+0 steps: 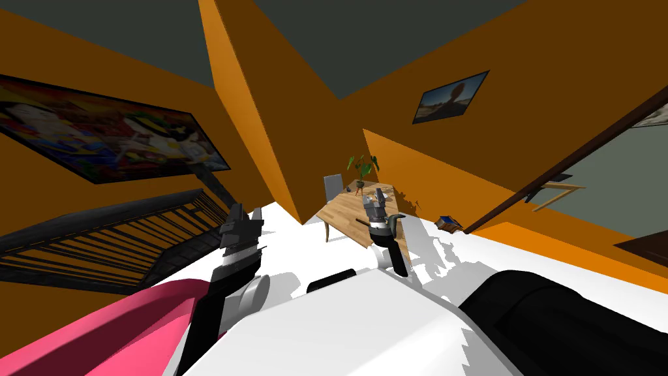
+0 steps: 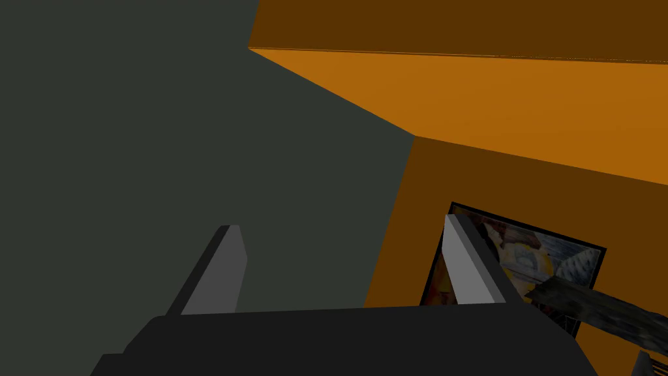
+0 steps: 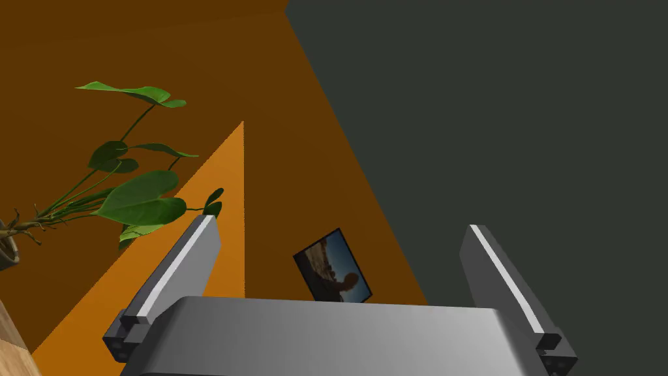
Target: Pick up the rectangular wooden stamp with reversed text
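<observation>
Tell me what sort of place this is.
Probably a home's dining area: a wooden table with a grey chair beside it and a potted plant on it, and framed pictures on orange walls.

We see orange walls (image 1: 456,143), a dark grey ceiling (image 1: 391,39), a white floor (image 1: 287,225). A wooden table (image 1: 342,214) bears a plant (image 1: 363,164) at its far edge, a grey chair (image 1: 333,187) beside. A large painting (image 1: 104,140) hangs above a dark railing (image 1: 98,245).
</observation>
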`<state>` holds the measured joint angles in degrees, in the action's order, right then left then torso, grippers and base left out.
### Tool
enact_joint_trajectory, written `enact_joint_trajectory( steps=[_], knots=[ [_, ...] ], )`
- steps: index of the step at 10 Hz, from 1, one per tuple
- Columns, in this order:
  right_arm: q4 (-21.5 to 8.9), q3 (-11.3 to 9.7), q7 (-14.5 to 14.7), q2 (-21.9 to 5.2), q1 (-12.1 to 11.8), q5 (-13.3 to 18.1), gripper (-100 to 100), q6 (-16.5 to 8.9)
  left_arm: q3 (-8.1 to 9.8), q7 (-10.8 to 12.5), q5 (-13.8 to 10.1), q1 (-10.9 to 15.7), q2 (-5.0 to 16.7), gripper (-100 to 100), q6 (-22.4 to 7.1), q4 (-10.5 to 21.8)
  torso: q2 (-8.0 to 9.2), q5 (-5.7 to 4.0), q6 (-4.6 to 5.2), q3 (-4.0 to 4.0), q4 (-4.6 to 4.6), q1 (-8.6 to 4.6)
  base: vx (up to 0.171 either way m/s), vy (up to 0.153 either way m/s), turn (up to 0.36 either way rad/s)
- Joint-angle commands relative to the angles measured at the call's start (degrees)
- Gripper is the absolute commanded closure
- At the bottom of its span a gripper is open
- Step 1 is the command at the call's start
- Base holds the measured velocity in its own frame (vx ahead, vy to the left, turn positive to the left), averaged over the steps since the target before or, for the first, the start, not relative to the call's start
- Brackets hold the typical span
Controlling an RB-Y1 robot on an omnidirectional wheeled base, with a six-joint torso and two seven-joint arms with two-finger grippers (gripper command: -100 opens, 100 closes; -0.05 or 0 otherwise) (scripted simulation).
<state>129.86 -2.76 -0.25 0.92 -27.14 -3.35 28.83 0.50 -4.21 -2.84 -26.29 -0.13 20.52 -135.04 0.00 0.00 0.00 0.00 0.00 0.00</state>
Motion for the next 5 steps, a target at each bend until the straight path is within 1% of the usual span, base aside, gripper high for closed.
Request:
enact_joint_trajectory(
  steps=[1, 3, 5],
  knots=[
    [-0.06, -0.38, 0.11, -2.28, 0.27, 0.37, -100, 0.38, 0.00, 0.00, 0.00, 0.00, 0.00, 0, 0.00, 0.00, 0.00, 0.00, 0.00, 0.00, 0.00, 0.00, -0.017, 0.012, 0.020],
    [-0.40, -1.24, 0.37, -5.58, 0.85, 1.21, -100, 1.24, 0.00, 0.00, 0.00, 0.00, 0.00, 0, 0.00, 0.00, 0.10, 0.02, -0.01, 0.06, 0.02, 0.09, -0.042, 0.043, 0.032],
    [-1.28, -2.47, 0.79, -8.93, 1.67, 2.43, -100, 2.44, -0.01, 0.00, 0.00, 0.01, -0.01, 0, 0.00, 0.00, 0.23, 0.06, -0.01, 0.13, 0.05, 0.28, -0.071, 0.082, 0.043]
  ],
)
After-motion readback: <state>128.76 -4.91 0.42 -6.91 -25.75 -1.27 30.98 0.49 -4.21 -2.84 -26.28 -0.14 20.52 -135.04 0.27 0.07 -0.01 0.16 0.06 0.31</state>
